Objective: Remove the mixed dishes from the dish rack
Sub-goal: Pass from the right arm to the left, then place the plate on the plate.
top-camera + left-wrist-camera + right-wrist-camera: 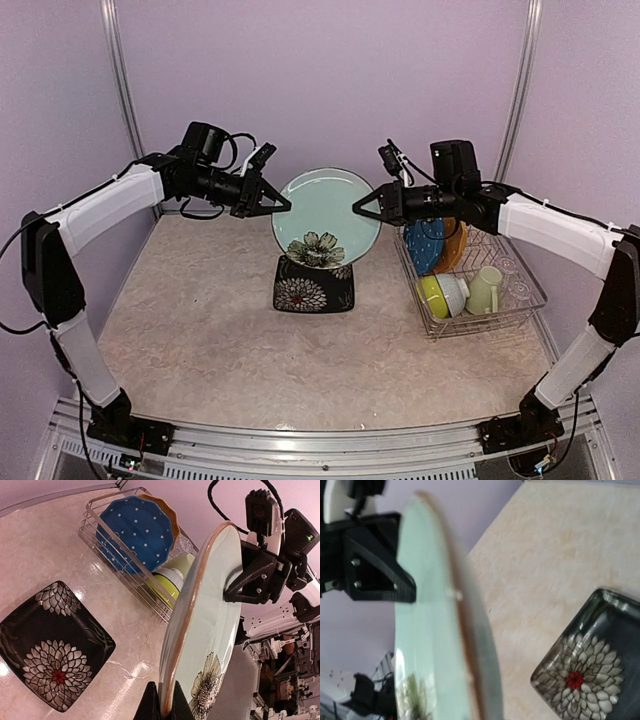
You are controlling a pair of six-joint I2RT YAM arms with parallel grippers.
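Two dishes are out: the black square plate (pixel 312 290) lies on the tabletop below both tools, and the pale green flowered plate (pixel 325 215) hangs upright between them. The left tool (pixel 285 205) is clamped on its rim; the right tool (pixel 358 208) is at the far rim, and I cannot tell its grip. Beneath the right tool's arm, the dish rack (pixel 535 295) holds the blue white-dotted plate (pixel 422 245), orange plate (pixel 458 240), lime bowl (pixel 438 296) and pale green mug (pixel 486 290)

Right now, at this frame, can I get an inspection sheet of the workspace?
Surface: beige marbled tabletop, glossy.
Job's things: pale green flowered plate held upright in the air; black square plate flat on the tabletop; dish rack holds blue white-dotted plate, orange plate, lime bowl, pale green mug.
Clutter: nothing seen.
Grippers: left jaws closed on the flowered plate's rim; right jaws at its opposite rim, grip unclear.
Cables: black cables loop at both wrists.
Surroundings: lilac walls, metal frame posts.
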